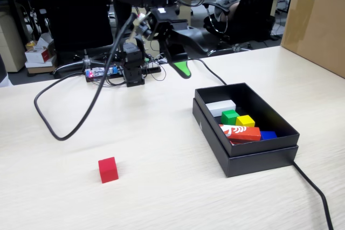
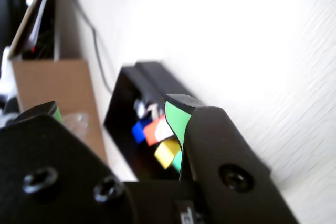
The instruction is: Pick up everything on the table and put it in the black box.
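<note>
Red cube [image 1: 108, 169] sits on table [image 1: 161, 187]; green cube [image 1: 229, 117] inside black box [image 1: 259, 157].

The pale wood-grain table [image 1: 161, 149] carries a red cube [image 1: 108, 169] near its front edge, left of centre. The black box [image 1: 259, 157] rests toward the right edge, a black cable [image 1: 315, 192] trailing from its front corner. Another cable [image 1: 70, 117] loops across the left. A brown carton [image 1: 315, 20] seemingly sits at the far right corner.
</note>
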